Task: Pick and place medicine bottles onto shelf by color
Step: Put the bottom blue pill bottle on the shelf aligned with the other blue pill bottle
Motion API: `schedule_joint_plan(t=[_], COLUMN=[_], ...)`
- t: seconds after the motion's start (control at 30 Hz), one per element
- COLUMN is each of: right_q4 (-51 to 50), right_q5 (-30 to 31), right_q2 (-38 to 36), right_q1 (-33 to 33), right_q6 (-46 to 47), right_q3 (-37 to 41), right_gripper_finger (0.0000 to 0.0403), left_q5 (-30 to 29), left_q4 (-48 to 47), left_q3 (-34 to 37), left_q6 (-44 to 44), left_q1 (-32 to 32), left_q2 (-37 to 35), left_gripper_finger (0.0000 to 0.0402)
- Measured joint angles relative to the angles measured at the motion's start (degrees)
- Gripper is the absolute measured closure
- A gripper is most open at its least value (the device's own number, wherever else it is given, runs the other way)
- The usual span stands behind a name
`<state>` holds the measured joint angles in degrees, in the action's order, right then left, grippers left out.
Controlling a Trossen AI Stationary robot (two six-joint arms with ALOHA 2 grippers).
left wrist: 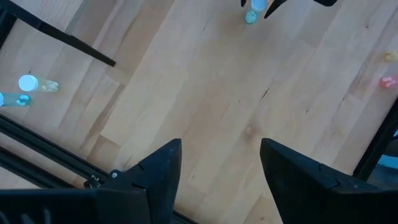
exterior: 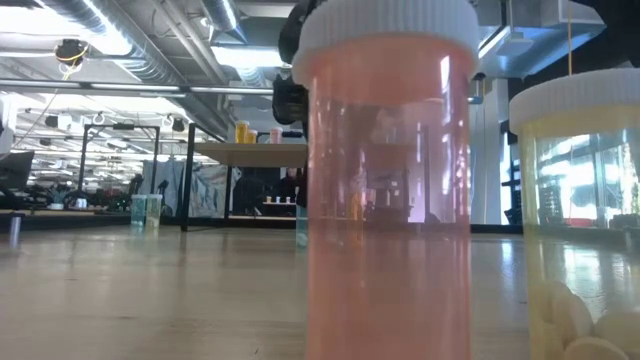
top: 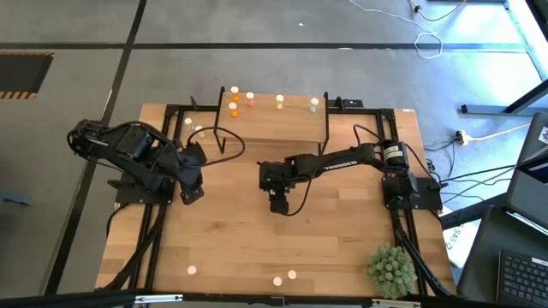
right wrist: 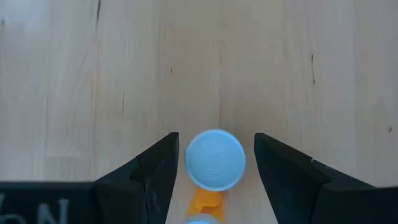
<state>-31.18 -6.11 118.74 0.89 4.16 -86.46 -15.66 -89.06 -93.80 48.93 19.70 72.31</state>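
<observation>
The shelf, a small light-wood board on black legs, stands at the table's far edge. Several medicine bottles stand on it: orange, red-pink, pale yellow and pale green. At the table's middle a small bottle with a whitish cap stands upright on its base. Its body looks pale green in the left wrist view. My right gripper is open and slants down, one finger on each side of the cap, apart from it. My left gripper is open over bare wood at the left.
A red-pink bottle and a pale yellow bottle stand near the table's front edge, a third farther left. Two more stand left of the shelf. A spiky green plant ball sits at the front right corner.
</observation>
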Motion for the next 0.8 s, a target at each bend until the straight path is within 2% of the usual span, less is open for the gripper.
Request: schedule_joint_plan(t=[0.13,0.33,0.67,0.8], right_q4=[-0.28,0.04,-0.23,-5.52], right_q5=[-0.02,-0.06,-1.10,-1.46], right_q2=[0.00,0.00,-0.35,-0.44], right_q1=[0.00,0.00,-0.02,-0.02], right_q6=[0.05,1.55,1.68,1.34], right_q3=[0.00,0.00,-0.02,-4.06], right_gripper_finger=[0.0223,0.0290,0.0295,0.0296], left_q5=[0.00,0.00,0.00,0.00], left_q4=[0.00,0.00,0.00,0.00], left_q3=[0.00,0.00,0.00,0.00], left_q6=[0.00,0.00,0.00,0.00], left_q1=[0.00,0.00,0.00,-0.01], left_q2=[0.00,0.00,0.00,0.00], left_gripper_finger=[0.0189,0.0189,0.0189,0.0189])
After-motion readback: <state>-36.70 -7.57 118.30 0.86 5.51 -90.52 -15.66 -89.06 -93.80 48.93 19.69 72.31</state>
